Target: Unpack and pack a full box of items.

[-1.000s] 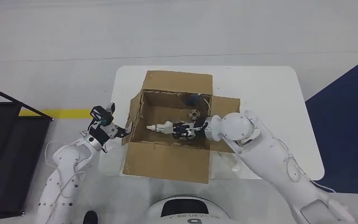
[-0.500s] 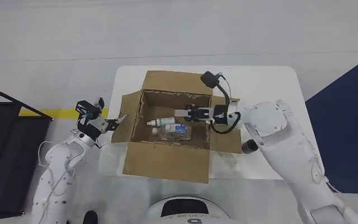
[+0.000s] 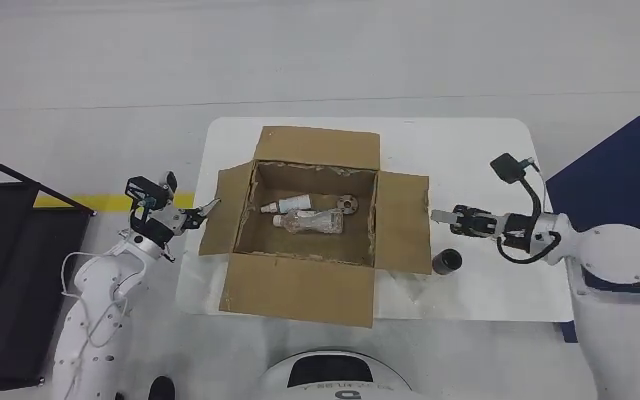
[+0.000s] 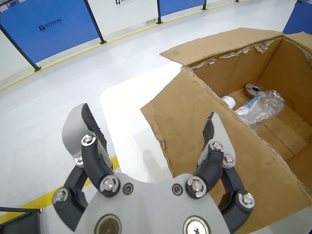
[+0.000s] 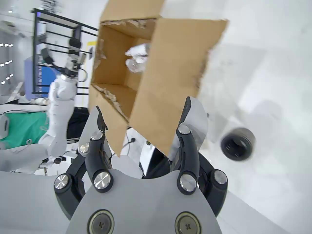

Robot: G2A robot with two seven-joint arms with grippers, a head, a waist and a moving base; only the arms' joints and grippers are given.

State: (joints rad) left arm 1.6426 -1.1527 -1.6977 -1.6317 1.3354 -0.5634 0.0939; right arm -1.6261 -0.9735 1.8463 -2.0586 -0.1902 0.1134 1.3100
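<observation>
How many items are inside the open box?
3: a white bottle mid-floor, a clear plastic bottle beside it, a metal flange to their right. The box's near wall may hide more.

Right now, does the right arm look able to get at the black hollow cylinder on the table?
Probably yes: the right gripper is open, close beside the black hollow cylinder, which stands uncovered on the white table next to the cardboard box's flap.

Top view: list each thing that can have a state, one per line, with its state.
Cardboard box, open, flaps folded out.
Clear plastic bottle, on its side in the box.
White bottle, on its side in the box.
Metal flange, lying in the box.
Black hollow cylinder, out on the table.
Left claw, open, empty.
Right claw, open, empty.
</observation>
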